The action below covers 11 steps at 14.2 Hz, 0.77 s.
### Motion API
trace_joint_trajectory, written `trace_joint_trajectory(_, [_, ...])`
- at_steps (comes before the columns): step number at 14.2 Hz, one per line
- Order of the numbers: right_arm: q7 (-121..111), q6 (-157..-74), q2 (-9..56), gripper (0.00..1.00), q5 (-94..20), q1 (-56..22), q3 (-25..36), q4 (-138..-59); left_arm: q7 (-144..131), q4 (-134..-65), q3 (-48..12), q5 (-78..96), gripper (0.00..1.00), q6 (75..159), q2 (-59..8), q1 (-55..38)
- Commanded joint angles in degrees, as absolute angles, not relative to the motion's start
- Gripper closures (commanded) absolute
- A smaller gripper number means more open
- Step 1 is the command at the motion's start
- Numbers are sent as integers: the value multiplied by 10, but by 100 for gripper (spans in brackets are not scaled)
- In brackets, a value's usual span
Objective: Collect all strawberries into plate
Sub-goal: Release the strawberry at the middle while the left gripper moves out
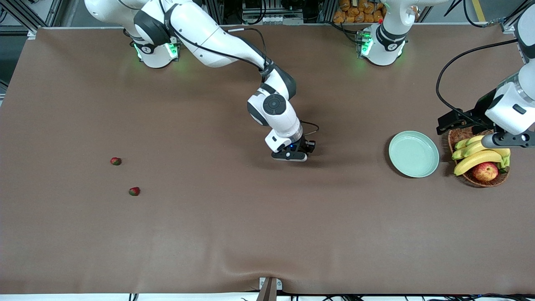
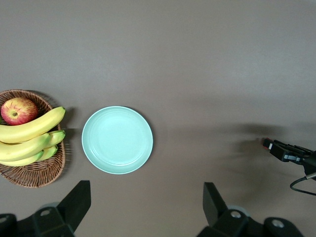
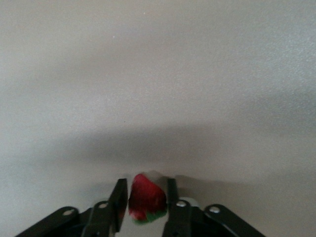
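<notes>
My right gripper (image 1: pixel 290 156) is low over the middle of the table, opening around a red strawberry (image 3: pixel 147 200) with a green cap that sits between its fingers (image 3: pixel 118 197). It also shows in the left wrist view (image 2: pixel 289 150). Two more strawberries lie on the table toward the right arm's end, one (image 1: pixel 115 161) farther from the front camera than the other (image 1: pixel 134 191). The pale mint-green plate (image 1: pixel 413 154) is bare and lies toward the left arm's end; it also shows in the left wrist view (image 2: pixel 117 139). My left gripper (image 1: pixel 501 141) is open and empty, high over the basket.
A brown wicker basket (image 1: pixel 459 136) stands beside the plate at the left arm's end. It holds a bunch of bananas (image 1: pixel 476 159) and a red-yellow apple (image 1: pixel 485 171). A brown cloth covers the table.
</notes>
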<state>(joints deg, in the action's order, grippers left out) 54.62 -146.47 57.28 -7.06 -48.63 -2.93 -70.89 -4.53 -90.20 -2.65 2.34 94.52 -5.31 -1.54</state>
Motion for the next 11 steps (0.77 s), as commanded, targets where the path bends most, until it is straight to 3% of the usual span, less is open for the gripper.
trace_joint_trajectory(1, [550, -1393, 536, 0, -44, -481, -6, -704, -47, -894, -26, 26, 0, 940, -55, -23])
trace_joint_trajectory(6, [517, -1197, 448, 0, -41, -398, -5, -707, -50, -891, -31, 27, 0, 952, -80, -50])
trace_joint_trajectory(11, [449, -1106, 418, 0, -25, -298, 32, -713, -102, -894, -32, 52, 0, 990, -126, -99])
